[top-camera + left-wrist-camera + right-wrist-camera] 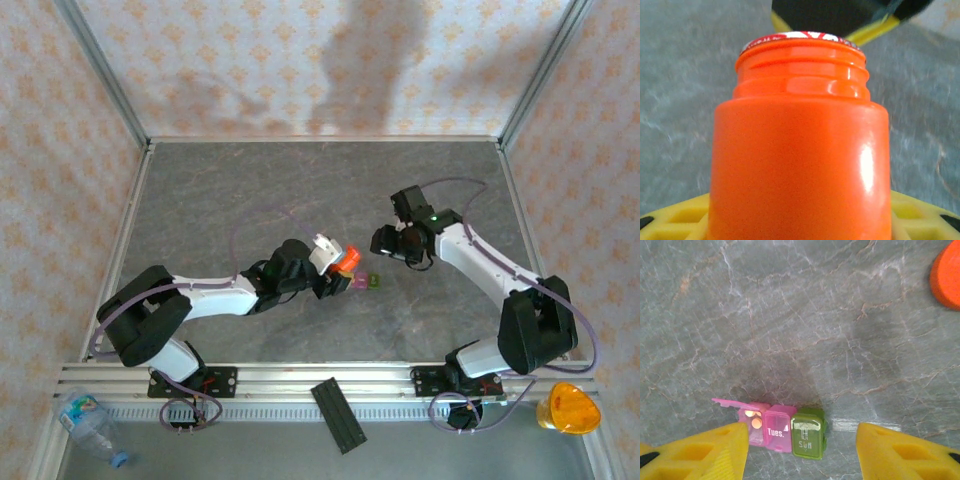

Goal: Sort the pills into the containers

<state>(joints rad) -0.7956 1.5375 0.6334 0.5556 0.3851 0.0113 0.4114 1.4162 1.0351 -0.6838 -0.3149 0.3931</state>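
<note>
The containers (790, 432) lie on the table: a pink box with its lid up, a shut pink box marked "Tues." and a shut green box (807, 437). Two orange pills (754, 419) sit in the open pink box. My right gripper (801, 442) hovers open above the boxes with a yellow finger on each side and nothing held. My left gripper (800, 222) is shut on an orange bottle (800, 150) whose threaded neck has no cap. From above, the bottle (347, 262) is just left of the containers (366, 283). The left gripper (335, 272) and right gripper (390, 243) are close together.
The orange bottle's cap (947, 275) shows at the right wrist view's upper right. Off the table's near edge lie a black flat bar (338, 415), a clear plastic bottle (90, 425) and an orange-yellow object (568, 408). Metal frame posts and patterned walls enclose the table (250, 190).
</note>
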